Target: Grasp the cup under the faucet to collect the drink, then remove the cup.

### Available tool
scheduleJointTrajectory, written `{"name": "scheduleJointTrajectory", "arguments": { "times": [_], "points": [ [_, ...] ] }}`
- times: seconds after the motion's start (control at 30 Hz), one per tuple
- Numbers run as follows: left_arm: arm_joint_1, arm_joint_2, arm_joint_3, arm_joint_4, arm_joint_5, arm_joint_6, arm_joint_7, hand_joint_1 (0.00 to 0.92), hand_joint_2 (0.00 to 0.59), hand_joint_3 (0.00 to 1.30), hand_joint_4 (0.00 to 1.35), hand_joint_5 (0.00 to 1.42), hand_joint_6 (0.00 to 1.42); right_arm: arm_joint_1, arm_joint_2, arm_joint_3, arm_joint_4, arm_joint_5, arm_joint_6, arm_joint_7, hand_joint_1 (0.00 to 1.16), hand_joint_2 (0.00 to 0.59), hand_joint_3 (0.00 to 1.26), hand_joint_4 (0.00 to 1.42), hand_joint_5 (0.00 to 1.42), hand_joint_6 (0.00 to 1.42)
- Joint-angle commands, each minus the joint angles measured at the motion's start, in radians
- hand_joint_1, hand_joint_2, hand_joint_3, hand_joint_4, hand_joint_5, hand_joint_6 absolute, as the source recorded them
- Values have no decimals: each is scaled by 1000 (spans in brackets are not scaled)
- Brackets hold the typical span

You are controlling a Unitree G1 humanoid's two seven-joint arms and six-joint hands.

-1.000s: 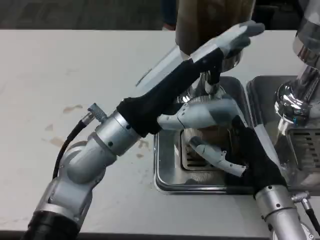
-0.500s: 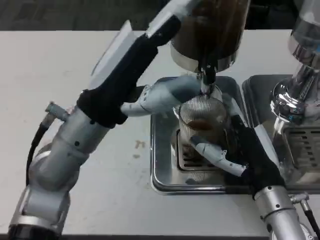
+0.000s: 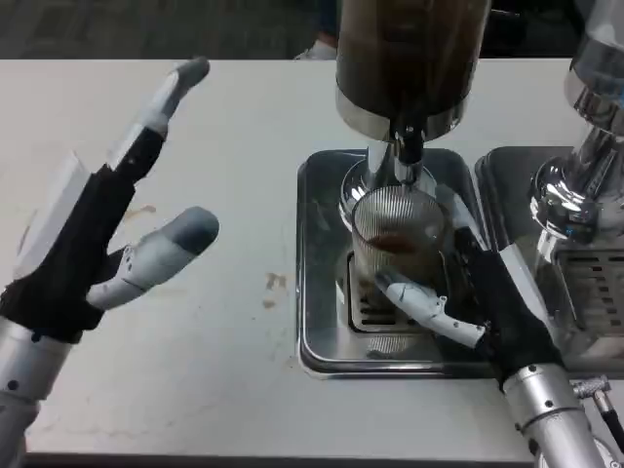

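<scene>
Withdrawn from the dispenser point(image 3: 409, 58), the left robot hand point(image 3: 102, 219) now hovers spread over the table point(image 3: 195, 370). Right robot hand point(image 3: 458, 302) is open around the ribbed cup point(image 3: 395, 239) under the faucet point(image 3: 405, 146); grip it, then lift it out level.

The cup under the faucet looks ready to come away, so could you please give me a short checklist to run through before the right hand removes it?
1. Right hand holds the cup: not yet, fingers are open around its lower part.
2. Cup upright on the drip tray: ok.
3. Drink collected: ok, brown liquid shows inside; fill level cannot tell.
4. Faucet stopped: cannot tell.
5. Left hand out of the way: ok, open, over the table on the left.
</scene>
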Motion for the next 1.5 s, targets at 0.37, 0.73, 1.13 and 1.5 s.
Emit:
{"name": "scheduleJointTrajectory", "arguments": {
  "times": [0.37, 0.73, 1.13, 1.5],
  "points": [
    [171, 33, -44, 169, 319, -57, 239, 0, 131, 0, 0, 0, 0, -40, 31, -18, 56, 22, -25, -3, 686, 207, 0, 0, 0, 0],
    [148, 64, -106, 337, 332, -64, 313, 0, 136, 0, 0, 0, 0, -53, 45, -20, 90, 13, -48, -3, 693, 201, 0, 0, 0, 0],
    [151, 75, -127, 359, 318, -57, 343, 0, 136, 0, 0, 0, 0, -76, 76, -5, 124, -36, -43, -71, 780, 184, 0, 0, 0, 0],
    [155, 72, -139, 361, 305, -50, 346, 0, 136, 0, 0, 0, 0, -73, 104, 12, 119, -62, -11, -120, 811, 180, 0, 0, 0, 62]
  ]
}}
